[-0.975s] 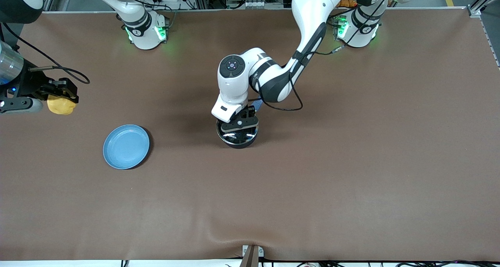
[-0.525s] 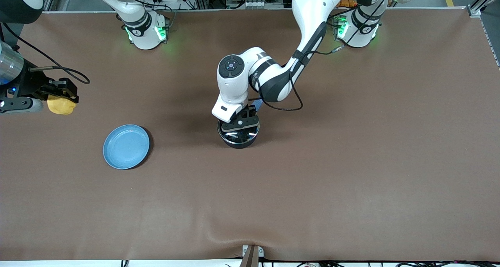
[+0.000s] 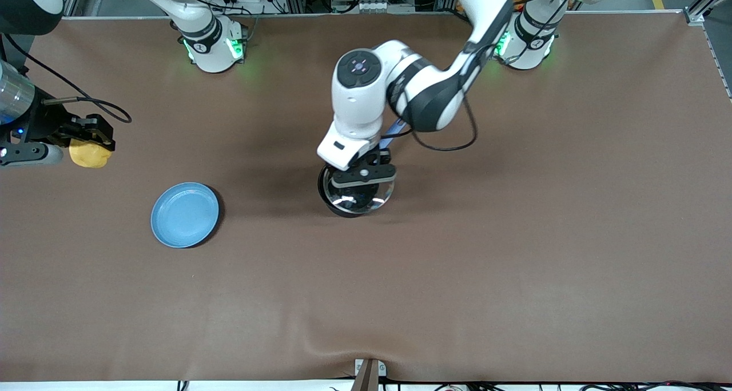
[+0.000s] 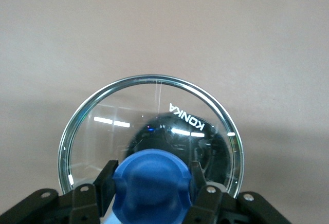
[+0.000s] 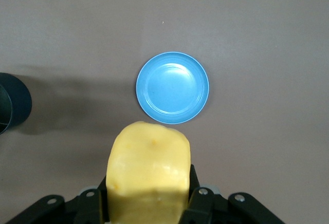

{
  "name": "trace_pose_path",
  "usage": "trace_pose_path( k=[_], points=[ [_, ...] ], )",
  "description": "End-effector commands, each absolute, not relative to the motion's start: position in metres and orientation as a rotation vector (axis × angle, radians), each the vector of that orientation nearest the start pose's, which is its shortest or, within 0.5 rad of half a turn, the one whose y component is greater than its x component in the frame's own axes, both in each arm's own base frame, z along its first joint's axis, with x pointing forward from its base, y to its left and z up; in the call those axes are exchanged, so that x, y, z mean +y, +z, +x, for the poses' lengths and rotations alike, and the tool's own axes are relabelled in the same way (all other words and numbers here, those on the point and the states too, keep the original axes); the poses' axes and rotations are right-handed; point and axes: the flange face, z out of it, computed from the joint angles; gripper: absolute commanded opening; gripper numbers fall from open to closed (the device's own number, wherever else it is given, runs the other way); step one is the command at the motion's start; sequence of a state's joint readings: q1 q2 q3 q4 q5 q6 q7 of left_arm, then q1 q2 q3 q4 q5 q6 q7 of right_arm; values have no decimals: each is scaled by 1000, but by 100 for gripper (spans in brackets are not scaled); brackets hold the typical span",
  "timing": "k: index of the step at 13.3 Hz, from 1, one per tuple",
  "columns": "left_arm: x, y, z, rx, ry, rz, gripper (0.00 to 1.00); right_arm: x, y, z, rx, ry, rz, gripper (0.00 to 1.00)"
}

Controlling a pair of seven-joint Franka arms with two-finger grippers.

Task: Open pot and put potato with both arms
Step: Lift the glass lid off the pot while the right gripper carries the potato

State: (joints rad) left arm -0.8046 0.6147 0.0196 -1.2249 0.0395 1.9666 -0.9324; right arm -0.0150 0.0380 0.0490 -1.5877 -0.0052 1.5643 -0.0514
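Observation:
My left gripper [image 3: 364,178] is shut on the blue knob [image 4: 151,183] of the clear glass lid [image 3: 359,195] and holds it a little above the black pot [image 3: 346,212]. The lid [image 4: 154,116] covers most of the pot from above. The pot's blue handle [image 3: 392,132] points toward the robots' bases. My right gripper [image 3: 94,141] is shut on the yellow potato [image 3: 90,154] above the table near the right arm's end. The potato [image 5: 149,172] fills the right wrist view between the fingers, and the pot [image 5: 11,106] shows at that view's edge.
A flat light-blue plate [image 3: 185,214] lies on the brown table between the right gripper and the pot, nearer to the front camera. It also shows in the right wrist view [image 5: 172,88].
My left arm has risen and shifted slightly toward its own end, lifting the lid off the pot. The right arm with the potato has not moved.

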Motion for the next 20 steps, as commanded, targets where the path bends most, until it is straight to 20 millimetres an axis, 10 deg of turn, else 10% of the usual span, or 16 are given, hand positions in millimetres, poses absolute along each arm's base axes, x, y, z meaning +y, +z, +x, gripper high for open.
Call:
trace_pose_path(
  k=[1,5,13,17,20],
  points=[
    [-482,478,537,-140,-221,-3170,0,17,595,561,-135,113,-3135,0],
    [-400,533,574,-60,-258,-3180,0,69,577,569,-165,85,-3085,0],
    [-253,562,625,134,-243,-3215,0,293,444,571,-12,28,-3172,0],
    [-230,560,629,209,-210,-3201,0,400,345,539,171,-41,-3222,0],
    [-221,556,633,267,-201,-3191,0,433,287,527,135,-62,-3220,0]
  ],
)
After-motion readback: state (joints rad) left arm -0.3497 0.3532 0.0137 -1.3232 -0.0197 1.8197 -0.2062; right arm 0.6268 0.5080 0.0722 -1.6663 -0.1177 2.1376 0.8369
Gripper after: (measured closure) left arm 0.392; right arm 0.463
